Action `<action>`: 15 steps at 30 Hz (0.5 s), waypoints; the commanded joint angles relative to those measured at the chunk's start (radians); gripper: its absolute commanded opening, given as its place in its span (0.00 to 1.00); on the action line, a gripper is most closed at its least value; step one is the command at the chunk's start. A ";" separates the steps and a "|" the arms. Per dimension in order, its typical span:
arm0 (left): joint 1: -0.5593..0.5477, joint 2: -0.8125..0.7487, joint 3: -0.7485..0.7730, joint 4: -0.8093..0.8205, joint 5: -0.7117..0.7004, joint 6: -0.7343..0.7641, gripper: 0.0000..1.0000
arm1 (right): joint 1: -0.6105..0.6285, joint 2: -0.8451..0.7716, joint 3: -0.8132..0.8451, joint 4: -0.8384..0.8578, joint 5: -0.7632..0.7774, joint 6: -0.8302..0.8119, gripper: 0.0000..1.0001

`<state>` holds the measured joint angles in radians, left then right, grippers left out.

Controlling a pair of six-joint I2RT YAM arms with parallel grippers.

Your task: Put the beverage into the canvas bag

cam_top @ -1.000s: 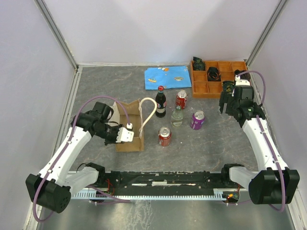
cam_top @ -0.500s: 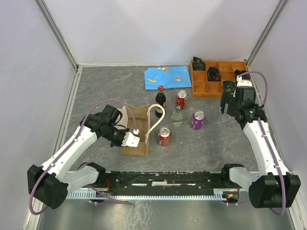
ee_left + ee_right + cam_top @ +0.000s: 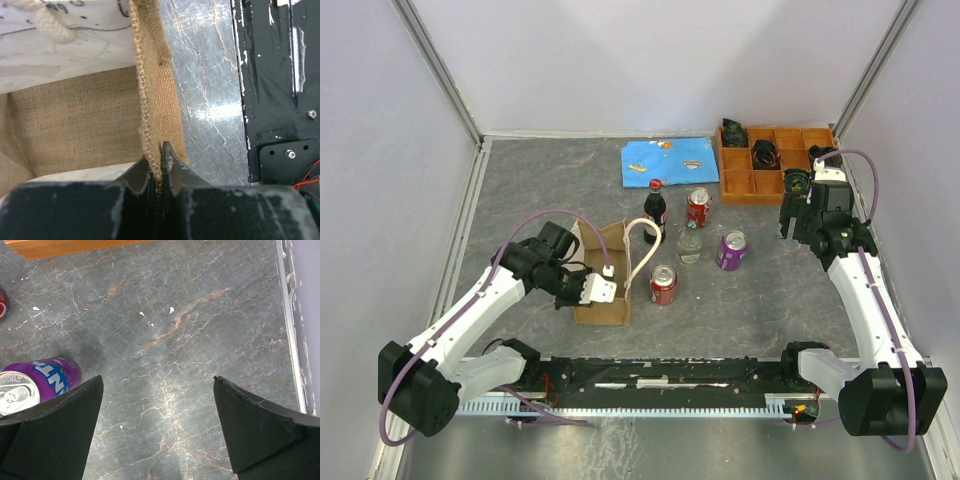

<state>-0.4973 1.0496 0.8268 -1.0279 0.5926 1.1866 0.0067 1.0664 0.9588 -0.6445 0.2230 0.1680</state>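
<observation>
- Small upright tan-brown canvas bag (image 3: 612,311) with cream looped handles (image 3: 642,243), standing on the grey marbled table (image 3: 520,190), in the left half and near the front edge.
- Left gripper (image 3: 603,292) (image 3: 160,165) pinched shut on the bag's top rim, on the side toward the arm bases; in the left wrist view, both dark fingers (image 3: 172,167) pressed together with only the coarse burlap wall (image 3: 150,100) between them.
- Same view: woven brown bottom and a pale printed inner face (image 3: 75,55) of the bag, with one cream rope handle (image 3: 50,25) lying against that face.
- Five drinks, all upright on the table and outside the bag, just to its right.
- Nearest to the bag: red can with silver top (image 3: 663,284), just beside the bag's right wall, not touching it.
- Behind it: dark cola bottle with red cap (image 3: 654,212), close to the handle loop, and a small clear bottle (image 3: 689,243).
- Farther back, a second red can (image 3: 698,207); to the right, a purple can (image 3: 731,250) (image 3: 40,385).
- Right gripper (image 3: 790,218) (image 3: 156,390) hanging above bare table to the right of the purple can, jaws spread wide apart, nothing between them.
- At the back of the table: blue cloth (image 3: 669,161), laid flat, and beside it an orange wooden tray with compartments (image 3: 739,184), some small dark items in several of them, too small to identify.
</observation>
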 commanded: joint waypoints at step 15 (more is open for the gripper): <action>-0.025 -0.151 0.106 -0.056 0.105 -0.109 0.85 | 0.004 0.005 0.012 0.036 0.012 0.002 0.99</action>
<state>-0.5186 0.9318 0.8322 -1.0702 0.6292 1.1332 0.0067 1.0710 0.9588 -0.6441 0.2226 0.1684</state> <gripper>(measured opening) 0.851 0.991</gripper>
